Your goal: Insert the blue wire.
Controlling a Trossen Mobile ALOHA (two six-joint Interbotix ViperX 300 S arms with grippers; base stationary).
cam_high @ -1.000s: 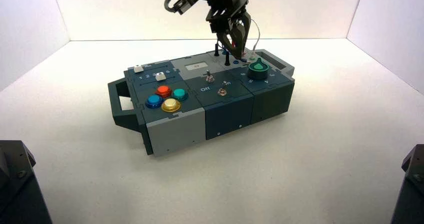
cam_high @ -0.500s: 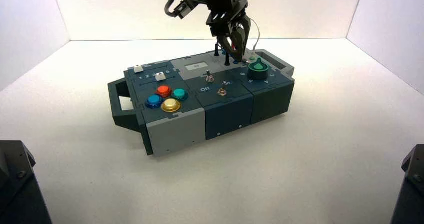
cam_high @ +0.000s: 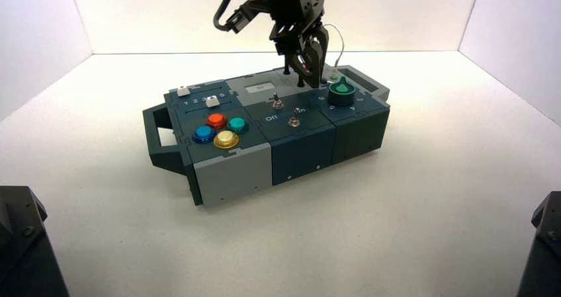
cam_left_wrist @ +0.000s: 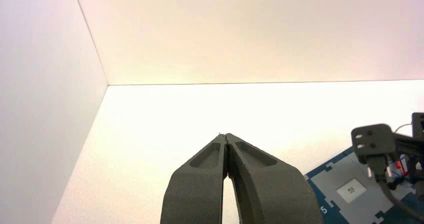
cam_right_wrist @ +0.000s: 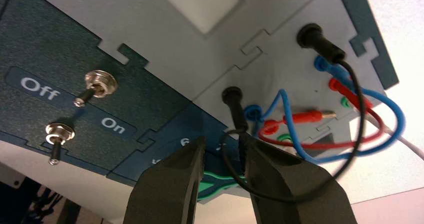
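Blue and glossy, the blue wire [cam_right_wrist: 397, 115] bows out in a soft loop above the light grey panel at your box's far right part. One end meets a blue socket near the panel's far edge; the other drops towards a second blue socket [cam_right_wrist: 253, 112] nearer the green knob [cam_high: 342, 92], where you can't tell whether its plug is seated. Your right gripper [cam_right_wrist: 222, 138] hovers over that panel, just beside the green knob, its fingers apart with nothing visibly clamped between them. It hides much of the sockets in the high view, and in the right wrist view it covers most of the knob. A thin black lead [cam_right_wrist: 359, 112] curves across in front of the fingers, from one upright black plug [cam_right_wrist: 322, 43] to another [cam_right_wrist: 234, 106]. Behind it you have a red wire [cam_right_wrist: 375, 120], with a smooth red plug [cam_right_wrist: 302, 117] showing a brass-coloured tip. A slim white wire [cam_high: 343, 43] arches at the box's far right corner, partly hidden by the arm. Your left gripper [cam_left_wrist: 226, 135] waits away from the box, fingertips together, and you can't make it out in the high view.
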